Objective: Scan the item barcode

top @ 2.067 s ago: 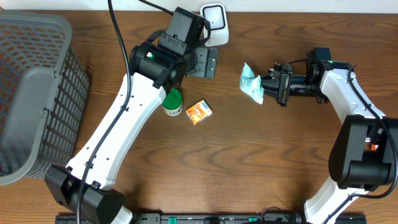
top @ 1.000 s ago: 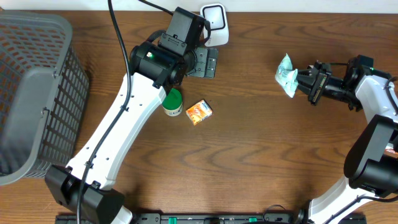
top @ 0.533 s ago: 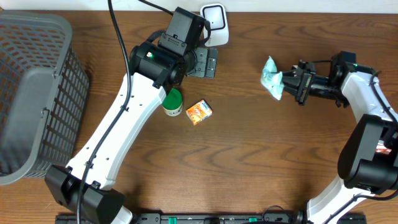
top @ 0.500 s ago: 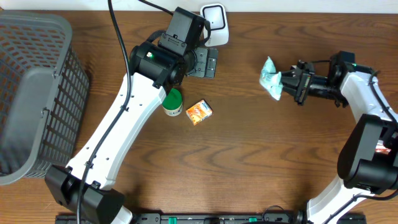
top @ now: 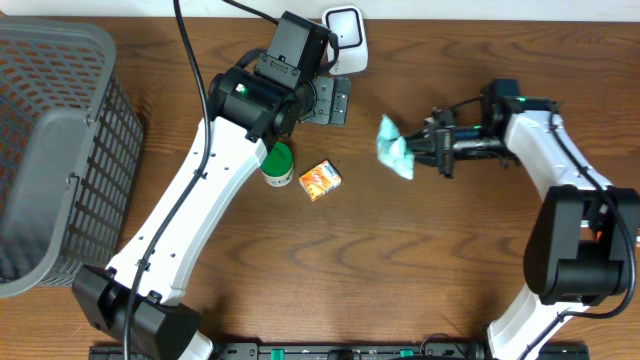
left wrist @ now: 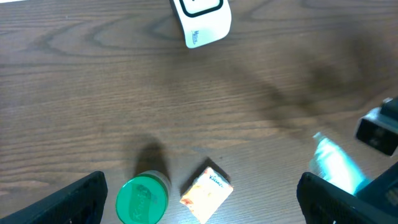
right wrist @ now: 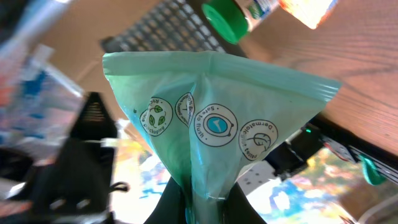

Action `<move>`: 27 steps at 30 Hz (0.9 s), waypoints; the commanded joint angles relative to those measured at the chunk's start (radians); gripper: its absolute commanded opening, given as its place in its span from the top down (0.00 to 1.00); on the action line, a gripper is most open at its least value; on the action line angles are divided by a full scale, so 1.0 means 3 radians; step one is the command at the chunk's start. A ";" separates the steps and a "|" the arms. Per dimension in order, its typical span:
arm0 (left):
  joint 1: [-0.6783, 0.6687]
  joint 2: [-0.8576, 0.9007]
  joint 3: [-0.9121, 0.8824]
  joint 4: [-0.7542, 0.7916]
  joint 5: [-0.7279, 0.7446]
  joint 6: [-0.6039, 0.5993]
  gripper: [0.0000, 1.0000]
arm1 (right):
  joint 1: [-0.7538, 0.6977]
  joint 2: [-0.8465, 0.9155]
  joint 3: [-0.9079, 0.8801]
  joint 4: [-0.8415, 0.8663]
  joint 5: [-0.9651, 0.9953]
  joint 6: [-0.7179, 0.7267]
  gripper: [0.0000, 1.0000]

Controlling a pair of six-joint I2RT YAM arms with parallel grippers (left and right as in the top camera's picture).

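The right gripper is clamped tight on one narrow end of a teal pouch, holding it off the wooden table, out to the right of the orange carton and below and to the right of the white barcode scanner at the table's far edge. The wrist view shows the pouch fanning out wide from the pinch, so this looks like thin, soft film: light, crinkly, probably a bit slick, and likely to flop or crease rather than present a flat face. The crimped end seam looks like the sensible place to hold it, since that leaves the printed panels free for the scanner; a grip across the middle could wrinkle or cover a barcode. As for print, a row of small round seals runs across the pouch, one seeming to begin "Dermat" and another carrying a leaf mark, but the rest is too small to read and no barcode shows on this side. Over on the other side, the left gripper hangs with its jaws spread wide and nothing in them, just below the scanner and above the green-capped bottle. The grey mesh basket sits far left.
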 commanded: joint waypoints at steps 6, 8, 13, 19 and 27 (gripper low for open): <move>0.0011 0.0001 0.0011 0.0000 -0.0019 0.0057 0.02 | 0.0337 -0.0025 0.0027 -0.0507 0.0041 0.0468 0.82; 0.0011 0.0001 0.0011 0.0000 -0.0020 0.0057 0.02 | 0.0360 -0.0025 0.0027 -0.0636 0.0043 0.0576 0.75; 0.0011 0.0001 0.0011 0.0000 -0.0020 0.0057 0.02 | 0.0367 -0.0025 0.0027 -0.0963 0.0111 0.0586 0.67; 0.0011 0.0001 0.0011 0.0000 -0.0020 0.0057 0.02 | 0.0359 -0.0025 0.0027 -0.1059 0.0134 0.0585 0.63; 0.0011 0.0001 0.0011 0.0000 -0.0020 0.0057 0.02 | 0.0362 -0.0025 0.0027 -0.0865 0.0979 0.0579 0.14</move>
